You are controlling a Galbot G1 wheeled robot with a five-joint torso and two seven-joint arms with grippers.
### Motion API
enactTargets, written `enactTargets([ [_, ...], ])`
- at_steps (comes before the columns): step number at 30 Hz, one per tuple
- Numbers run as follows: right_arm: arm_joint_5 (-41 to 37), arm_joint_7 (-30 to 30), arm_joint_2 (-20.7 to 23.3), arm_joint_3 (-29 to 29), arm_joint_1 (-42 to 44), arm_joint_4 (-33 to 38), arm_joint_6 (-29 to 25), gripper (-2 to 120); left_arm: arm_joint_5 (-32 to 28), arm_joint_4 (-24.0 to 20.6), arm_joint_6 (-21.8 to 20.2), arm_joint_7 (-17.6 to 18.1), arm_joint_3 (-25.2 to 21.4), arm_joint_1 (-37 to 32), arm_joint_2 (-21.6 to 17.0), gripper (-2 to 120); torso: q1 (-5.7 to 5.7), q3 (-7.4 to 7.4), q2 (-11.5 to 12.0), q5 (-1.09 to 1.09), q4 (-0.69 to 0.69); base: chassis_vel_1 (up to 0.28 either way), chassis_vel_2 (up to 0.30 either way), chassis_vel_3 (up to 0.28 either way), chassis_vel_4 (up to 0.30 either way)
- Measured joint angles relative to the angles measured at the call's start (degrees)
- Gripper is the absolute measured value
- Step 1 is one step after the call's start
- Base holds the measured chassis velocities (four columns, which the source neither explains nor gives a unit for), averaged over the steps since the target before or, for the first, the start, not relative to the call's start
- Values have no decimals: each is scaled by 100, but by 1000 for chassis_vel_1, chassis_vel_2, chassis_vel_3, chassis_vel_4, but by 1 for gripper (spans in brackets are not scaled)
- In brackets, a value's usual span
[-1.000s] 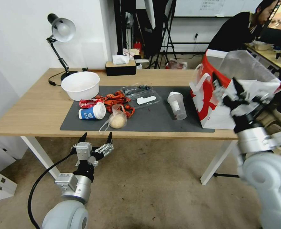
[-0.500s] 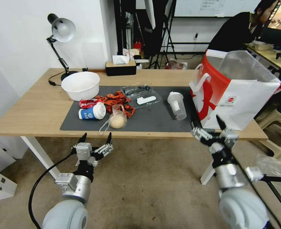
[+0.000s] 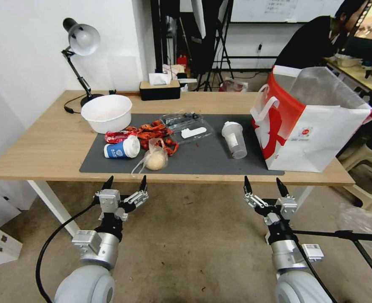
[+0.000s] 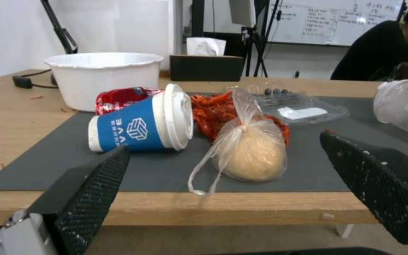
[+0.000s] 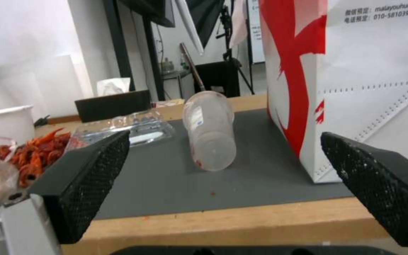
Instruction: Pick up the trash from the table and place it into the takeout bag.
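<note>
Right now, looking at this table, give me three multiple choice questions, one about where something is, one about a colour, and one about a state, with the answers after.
1. Where does the takeout bag stand on the table?
A. At the robot's right end
B. Beside the desk lamp
C. In the middle of the mat

2. What colour is the sleeve of the paper cup?
A. Green
B. Blue
C. Yellow

3. How does the translucent lidded cup sit?
A. Upright
B. Inside the bag
C. On its side on the mat

Answers:
1. A, the bag rises at the right end, far from the lamp.
2. B, the sleeve is blue with a white logo and white lid.
3. C, it lies lengthwise on the grey mat, just beyond the open right claw.
</note>
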State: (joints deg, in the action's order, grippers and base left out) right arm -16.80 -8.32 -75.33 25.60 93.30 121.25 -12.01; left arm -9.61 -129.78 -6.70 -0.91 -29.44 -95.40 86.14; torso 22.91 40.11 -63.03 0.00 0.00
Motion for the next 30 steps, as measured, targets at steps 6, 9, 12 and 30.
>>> enactTargets([
  [6,-145,-224,96,-7,-394,60,297,100,1,26,4,1,6,15,15,100,1,0,0,0,0,0,0,0,0],
  [9,-293,-341,183,-23,-614,60,520,100,6,33,5,1,17,16,27,100,1,0,0,1,0,0,0,0,0],
  [12,-638,-511,381,-92,-972,-71,854,100,21,41,19,1,23,13,41,100,1,0,0,1,0,0,0,0,0],
  [30,-2038,-1545,839,-859,-2918,-970,2557,100,105,117,71,-2,17,-37,137,100,2,0,1,1,0,0,0,0,0],
])
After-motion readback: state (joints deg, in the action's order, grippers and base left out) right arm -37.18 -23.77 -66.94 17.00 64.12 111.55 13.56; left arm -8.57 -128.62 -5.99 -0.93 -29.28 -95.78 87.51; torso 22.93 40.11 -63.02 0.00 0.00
